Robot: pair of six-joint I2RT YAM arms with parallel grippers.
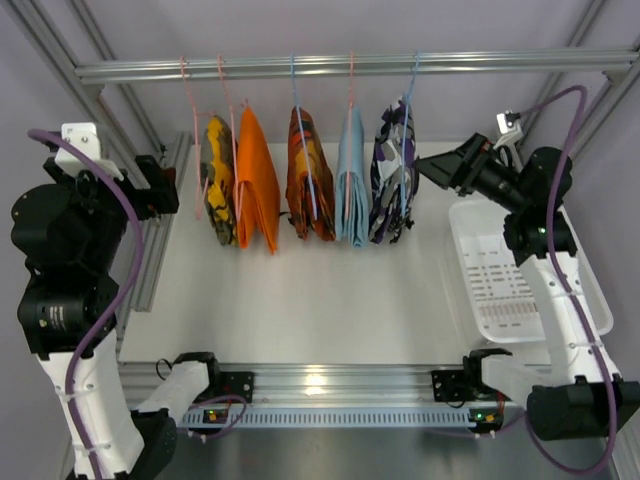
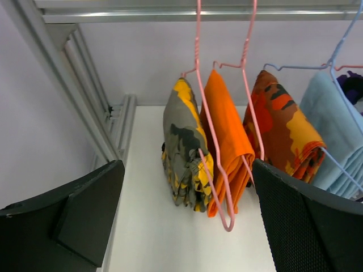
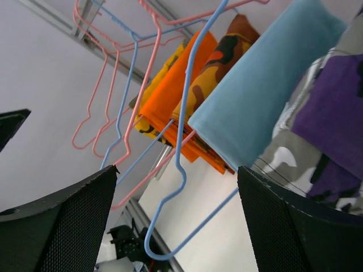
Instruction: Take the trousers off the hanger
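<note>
The trousers (image 1: 393, 170), printed purple, white and grey, hang folded over the light-blue wire hanger (image 1: 410, 105) at the right end of the rail. My right gripper (image 1: 428, 170) is just right of them at garment height, and it is open. In the right wrist view the hanger's looped blue end (image 3: 182, 164) lies between the two black fingers (image 3: 62, 226), touching neither, and the trousers (image 3: 326, 119) fill the right edge. My right gripper (image 3: 178, 226) holds nothing. My left gripper (image 1: 168, 185) is open and empty at the far left, away from the row of clothes.
On the rail (image 1: 350, 66) also hang a yellow-grey garment (image 1: 218, 180), an orange one (image 1: 257, 185), an orange-and-black one (image 1: 310, 175) and a plain light-blue one (image 1: 352, 185), on pink and blue hangers. A white basket (image 1: 500, 290) sits at the right.
</note>
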